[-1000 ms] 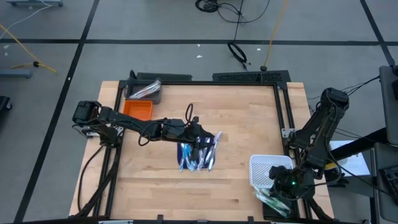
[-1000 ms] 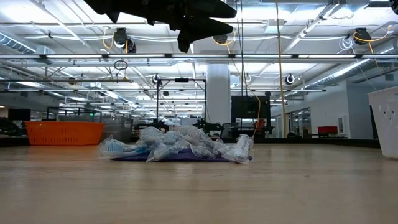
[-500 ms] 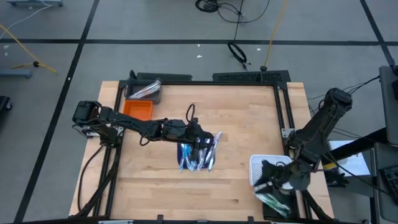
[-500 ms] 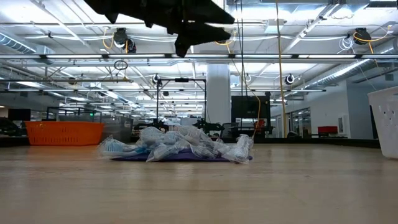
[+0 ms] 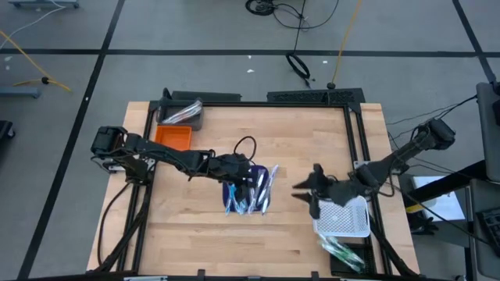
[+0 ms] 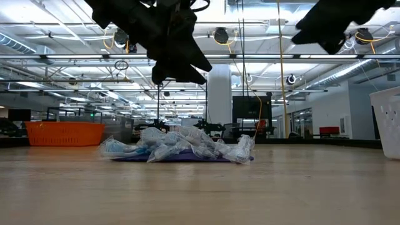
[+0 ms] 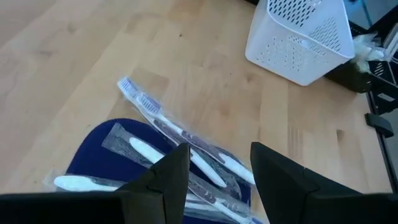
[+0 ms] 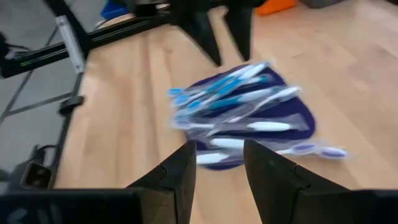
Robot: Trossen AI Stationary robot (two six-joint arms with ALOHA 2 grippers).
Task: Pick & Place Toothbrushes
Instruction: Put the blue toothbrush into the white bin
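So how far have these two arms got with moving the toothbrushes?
Hard to say what is already done. A heap of plastic-wrapped blue and white toothbrushes lies on the dark blue mat. The left gripper hovers over that heap, jaws open and empty. The right gripper, also open and empty, hangs between the heap and the white perforated basket. Most brushes seem left to move.

Wooden table (image 5: 195, 226) carries blue mat (image 5: 232, 192), white basket (image 5: 344, 219), orange bin (image 5: 173, 138).

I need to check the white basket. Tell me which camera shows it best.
The left wrist view: the white basket shows mostly, cut off at the top, perforated walls clear. The high view shows it from above, partly under the right gripper's arm. The low view catches only an edge.
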